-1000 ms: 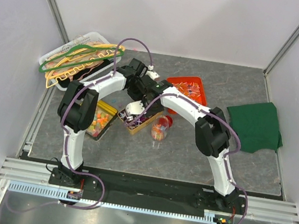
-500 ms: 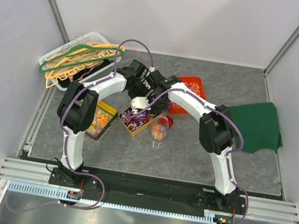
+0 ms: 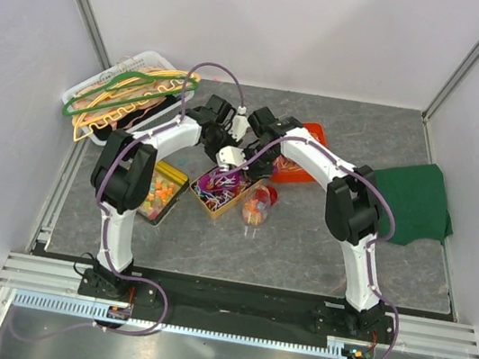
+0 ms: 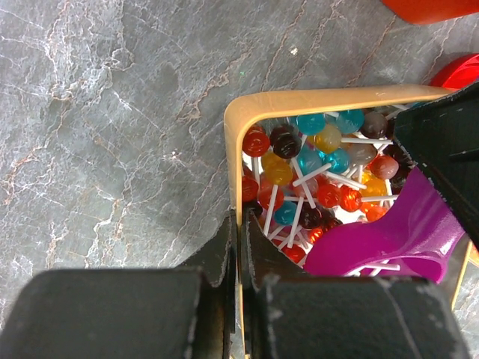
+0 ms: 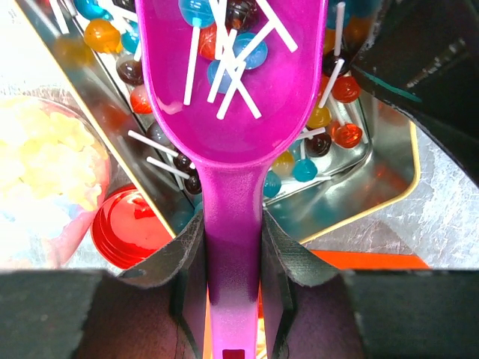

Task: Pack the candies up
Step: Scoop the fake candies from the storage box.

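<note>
The candies here are lollipops [image 4: 314, 172] lying in a tan-rimmed tin [image 4: 299, 101] at mid-table [image 3: 234, 204]. My left gripper [image 4: 239, 224] is shut on the tin's rim, one finger inside and one outside. My right gripper [image 5: 232, 224] is shut on the handle of the purple scoop [image 5: 232, 90], whose bowl holds several lollipops above the tin [image 5: 374, 194]. A clear jar of pastel round candies [image 5: 45, 172] stands beside the tin [image 3: 256, 206]. The red lid [image 5: 131, 228] lies next to it.
An orange tray [image 3: 302, 158] with lollipops sits behind the tin. A yellow tin of orange sweets [image 3: 162, 193] lies to the left. A white basket with hangers [image 3: 121, 92] is at the back left. A green cloth [image 3: 409, 202] is on the right.
My right wrist has turned, and the purple scoop now shows over the tin with lollipops in it. The left gripper has stayed on the rim.
</note>
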{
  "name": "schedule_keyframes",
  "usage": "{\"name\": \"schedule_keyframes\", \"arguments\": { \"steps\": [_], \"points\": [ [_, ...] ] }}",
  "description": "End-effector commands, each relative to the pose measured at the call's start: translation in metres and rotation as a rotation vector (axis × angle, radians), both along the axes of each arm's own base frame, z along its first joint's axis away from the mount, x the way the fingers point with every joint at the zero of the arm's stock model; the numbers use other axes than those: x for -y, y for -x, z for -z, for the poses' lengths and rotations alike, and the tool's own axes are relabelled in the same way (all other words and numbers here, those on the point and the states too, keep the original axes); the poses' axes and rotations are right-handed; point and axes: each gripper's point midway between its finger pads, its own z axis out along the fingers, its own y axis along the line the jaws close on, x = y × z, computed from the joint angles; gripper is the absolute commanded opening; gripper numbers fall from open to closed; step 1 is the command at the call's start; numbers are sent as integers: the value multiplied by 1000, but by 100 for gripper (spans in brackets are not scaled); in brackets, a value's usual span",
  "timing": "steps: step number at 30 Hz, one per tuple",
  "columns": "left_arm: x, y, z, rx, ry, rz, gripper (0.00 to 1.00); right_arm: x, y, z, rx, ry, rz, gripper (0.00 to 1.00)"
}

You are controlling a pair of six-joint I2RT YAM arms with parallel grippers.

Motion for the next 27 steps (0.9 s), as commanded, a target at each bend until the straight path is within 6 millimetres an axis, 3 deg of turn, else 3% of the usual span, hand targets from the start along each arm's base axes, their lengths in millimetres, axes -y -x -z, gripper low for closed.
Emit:
{"name": "schedule_keyframes", "arguments": {
  "steps": [1,12,27],
  "points": [
    [-3,-27,-37,64,90,-52,2,9,5,-23,-36,-71,30,0],
    [-17,-49,-36,52,100,-111,2,18,1,-25,-23,-98,68,0],
    [-46,-76,-33,9,137,-215,2,27,-5,-53,-8,-177,113,0]
  ]
}}
